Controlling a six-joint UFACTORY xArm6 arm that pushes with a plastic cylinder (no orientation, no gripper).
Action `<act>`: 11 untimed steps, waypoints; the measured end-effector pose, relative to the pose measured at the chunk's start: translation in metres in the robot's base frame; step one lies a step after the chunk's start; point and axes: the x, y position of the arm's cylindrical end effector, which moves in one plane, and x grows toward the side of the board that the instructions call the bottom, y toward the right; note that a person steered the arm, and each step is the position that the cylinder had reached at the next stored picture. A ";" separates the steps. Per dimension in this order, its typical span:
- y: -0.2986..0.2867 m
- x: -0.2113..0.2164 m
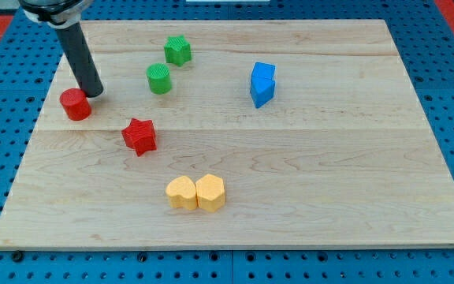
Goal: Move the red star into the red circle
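The red star (pixel 139 136) lies left of the board's middle. The red circle (pixel 76 104) sits up and to the left of it, near the board's left edge, with a gap between them. My tip (pixel 94 93) stands just to the upper right of the red circle, close to or touching it, and up and left of the red star. The dark rod rises from it to the view's top left.
A green star (pixel 177 50) and a green circle (pixel 159 79) lie at the upper middle. Two blue blocks (pixel 262 84) sit together right of centre. A yellow heart (pixel 183 192) and a yellow hexagon-like block (pixel 210 192) touch near the bottom. The wooden board (pixel 353 173) sits on a blue pegboard.
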 end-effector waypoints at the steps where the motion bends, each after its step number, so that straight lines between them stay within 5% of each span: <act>1: 0.121 0.007; 2: 0.203 0.051; 3: 0.168 0.108; 5: 0.038 0.103; 7: 0.054 0.082; 8: 0.106 0.077; 11: 0.040 0.055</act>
